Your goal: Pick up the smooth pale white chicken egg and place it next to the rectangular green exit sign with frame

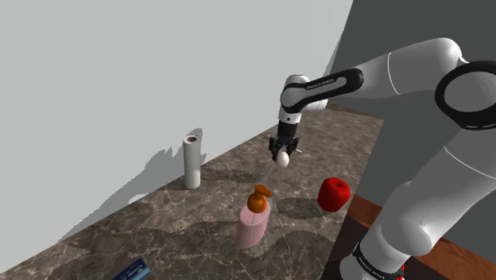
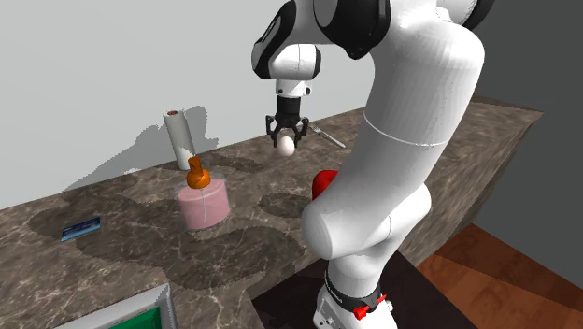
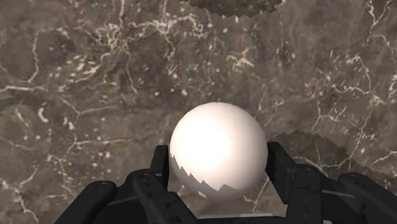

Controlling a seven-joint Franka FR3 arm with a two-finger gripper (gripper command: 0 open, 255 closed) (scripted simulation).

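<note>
My gripper (image 1: pixel 284 151) is closed on the egg (image 1: pixel 283 160), one black finger pressing each side of it. It hangs point-down from my arm, above the dark marbled surface (image 1: pixel 183 227) and clear of it. The egg is smooth, pale white and round-ended. In the wrist view it bulges out past my fingertips (image 3: pixel 163 167), with only veined stone beyond it.

In the shoulder view the egg hangs further off than the pink pump bottle (image 1: pixel 253 223), which has an orange top and stands upright on the surface. To that view's left, close to the grey wall, an upright white paper roll (image 1: pixel 191 161) stands well apart from the egg. To that view's right a red apple (image 1: pixel 334 193) sits near the edge of the surface.

In the second exterior view the green sign (image 2: pixel 138 316) with its pale frame lies at the near left corner, cut off by the bottom edge of the view and well apart from the egg. A small blue flat thing (image 2: pixel 80 228) lies on the surface between the sign and the wall, left of the bottle. A thin grey utensil (image 2: pixel 327 136) rests on the far part of the surface, just right of my gripper in that view.
</note>
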